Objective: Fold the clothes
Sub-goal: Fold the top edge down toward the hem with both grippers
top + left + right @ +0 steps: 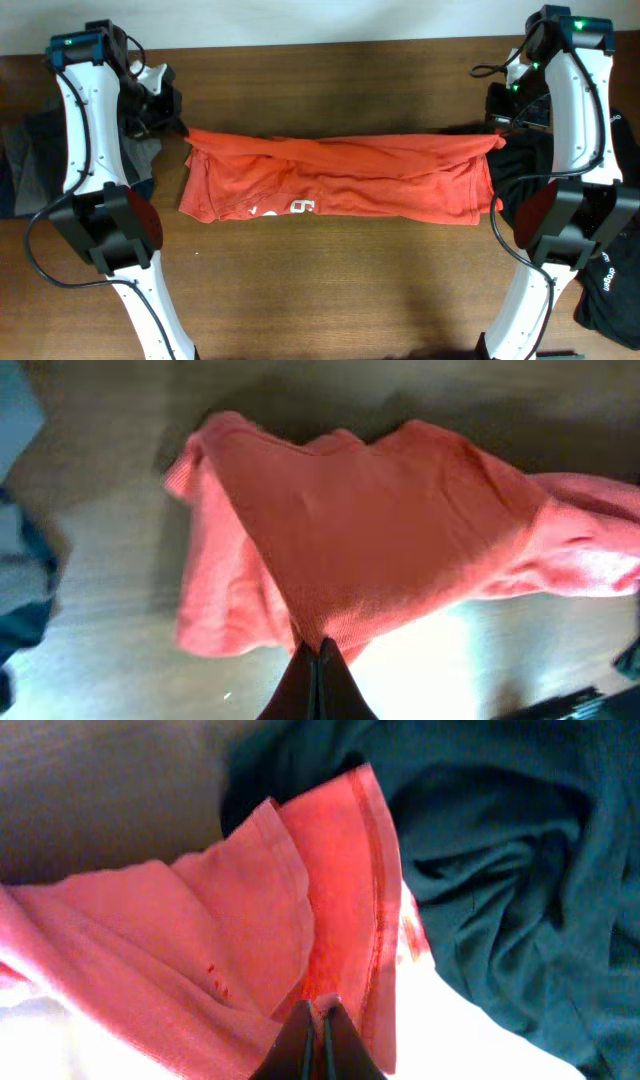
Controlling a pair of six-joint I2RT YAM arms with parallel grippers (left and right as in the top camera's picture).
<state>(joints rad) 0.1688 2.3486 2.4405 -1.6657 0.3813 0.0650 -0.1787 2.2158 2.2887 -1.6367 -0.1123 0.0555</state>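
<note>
Looking at a dark brown wooden table (320,300) with a strip of pale wall (300,18) behind its far edge, lit bright enough that the wood glares white in the wrist views. Most of the middle is taken up by the orange-red T-shirt (340,185), which lies stretched sideways in a long band. Its upper edge is bunched and pulled taut from one arm to the other, and some white lettering (285,208) peeks out near the lower hem on the left half. The left gripper (178,128) sits at the shirt's far left corner with its fingers pinched tight on a fold of the orange fabric, and the close-up shows the cloth fanning out from the tips. The right gripper (497,135) does the same at the far right corner, clamped on a hemmed edge. Just beside that corner, touching the T-shirt, a black shirt (530,175) is crumpled on the table under the right arm. Another dark garment (612,290) with small white print lies at the near right edge. Over on the left edge there's a heap of grey and dark cloth (25,150), partly under the left arm.
</note>
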